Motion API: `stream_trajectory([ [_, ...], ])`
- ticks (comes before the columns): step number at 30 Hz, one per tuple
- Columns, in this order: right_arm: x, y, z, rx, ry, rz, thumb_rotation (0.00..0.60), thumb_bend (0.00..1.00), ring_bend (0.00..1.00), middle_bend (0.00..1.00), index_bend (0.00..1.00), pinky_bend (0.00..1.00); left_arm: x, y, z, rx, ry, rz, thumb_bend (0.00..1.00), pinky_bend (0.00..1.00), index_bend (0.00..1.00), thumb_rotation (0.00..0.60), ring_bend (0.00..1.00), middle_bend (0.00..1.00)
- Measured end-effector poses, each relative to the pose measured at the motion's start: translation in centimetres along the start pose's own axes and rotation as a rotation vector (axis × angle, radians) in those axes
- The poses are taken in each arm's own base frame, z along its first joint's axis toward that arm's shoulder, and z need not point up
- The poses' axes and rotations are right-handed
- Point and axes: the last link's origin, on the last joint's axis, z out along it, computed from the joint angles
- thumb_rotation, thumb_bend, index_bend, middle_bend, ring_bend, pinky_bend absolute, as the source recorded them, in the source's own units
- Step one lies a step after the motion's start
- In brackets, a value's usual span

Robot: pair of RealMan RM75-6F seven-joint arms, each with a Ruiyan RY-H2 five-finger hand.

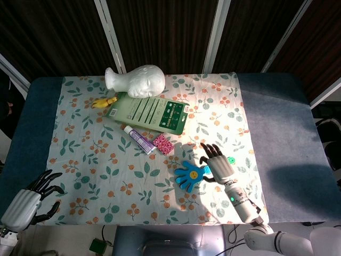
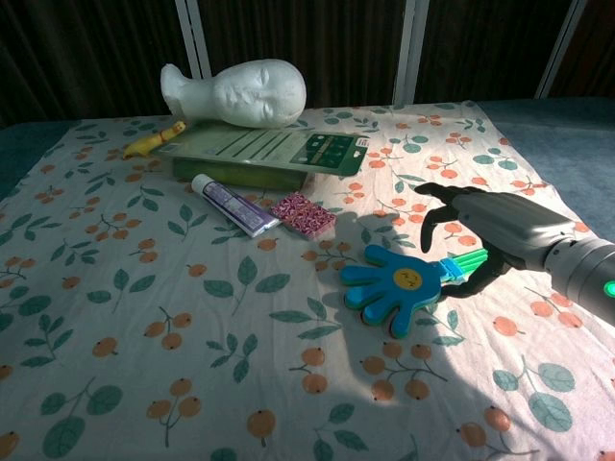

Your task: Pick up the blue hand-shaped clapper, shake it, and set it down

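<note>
The blue hand-shaped clapper (image 1: 187,175) lies flat on the floral cloth, a smiley face on its palm (image 2: 394,286). Its green handle (image 2: 468,259) points right. My right hand (image 1: 217,161) arches over that handle with fingers spread and thumb curved on the near side (image 2: 485,230). It covers most of the handle; only the green tip (image 1: 231,159) shows beyond it. I cannot see a closed grip on the handle. My left hand (image 1: 26,200) hangs off the table's near left corner, fingers apart, holding nothing.
A white foam head (image 1: 136,80) lies at the back, with a green packet (image 1: 149,113) in front of it. A yellow toy (image 1: 104,102), a tube (image 1: 139,140) and a small patterned pouch (image 1: 163,143) sit left of the clapper. Bare blue table (image 1: 282,122) extends right.
</note>
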Motion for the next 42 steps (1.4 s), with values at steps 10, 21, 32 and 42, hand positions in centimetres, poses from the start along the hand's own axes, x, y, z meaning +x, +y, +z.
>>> stream_trajectory([
  [10, -0.4, 0.1, 0.7, 0.005, 0.008, 0.018, 0.600, 0.27, 0.00, 0.00, 0.56, 0.00, 0.0, 0.1, 0.0, -0.001, 0.001, 0.002, 0.43, 0.26, 0.42, 0.600, 0.05, 0.13],
  [21, -0.1, 0.5, 1.3, -0.003, 0.005, 0.037, 0.600, 0.36, 0.00, 0.00, 0.55, 0.00, 0.0, 0.1, -0.1, 0.001, 0.005, 0.005, 0.43, 0.26, 0.42, 0.600, 0.05, 0.13],
  [32, -0.6, 1.0, 1.5, -0.008, -0.006, 0.043, 0.600, 0.51, 0.00, 0.00, 0.60, 0.00, 0.1, -0.1, -0.1, 0.010, 0.009, 0.005, 0.43, 0.26, 0.42, 0.600, 0.05, 0.13],
  [42, -0.3, 1.1, 1.2, -0.004, 0.022, 0.051, 0.600, 0.60, 0.00, 0.00, 0.71, 0.00, 0.1, 0.0, -0.2, 0.012, 0.008, 0.010, 0.43, 0.26, 0.42, 0.600, 0.05, 0.13],
])
